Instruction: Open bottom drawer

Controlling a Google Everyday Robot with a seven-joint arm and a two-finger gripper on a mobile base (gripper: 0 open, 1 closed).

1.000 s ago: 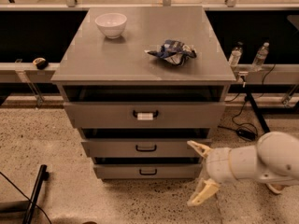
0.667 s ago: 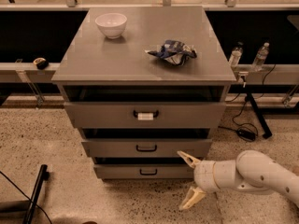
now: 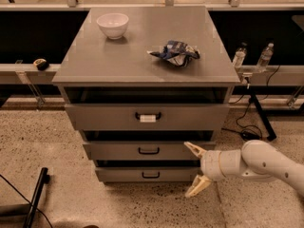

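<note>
Against the views of a second ago, the cream two-finger hand [image 3: 189,170] on its white arm has travelled down, staying by the right end of the lower fronts. Its fingers are spread wide and hold nothing, one tip up by the corner of the middle gray drawer front [image 3: 109,151], the other down near the floor. Nothing else has shifted. The bottom drawer [image 3: 123,175], the narrowest and shortest gray metal front, sits lowest of the three. Its small black loop handle [image 3: 150,175] is untouched, and I judge the drawer not yet pulled. I read this as the approach. The hand is at about the right height but off to the right of the handle, and its vertical spread should suit a horizontal loop. Above is the tallest gray front with a white tag [image 3: 95,117]. On the gray metal table [image 3: 142,37] stand a white bowl [image 3: 112,25] and a crumpled blue-and-white packet [image 3: 173,52], both well clear of the work. Two clear plastic bottles [image 3: 240,56] stand on the ledge to the right, with black cables [image 3: 247,127] on the floor below. Nothing lies between hand and handle. My concern is the upper finger snagging the middle front just above.
</note>
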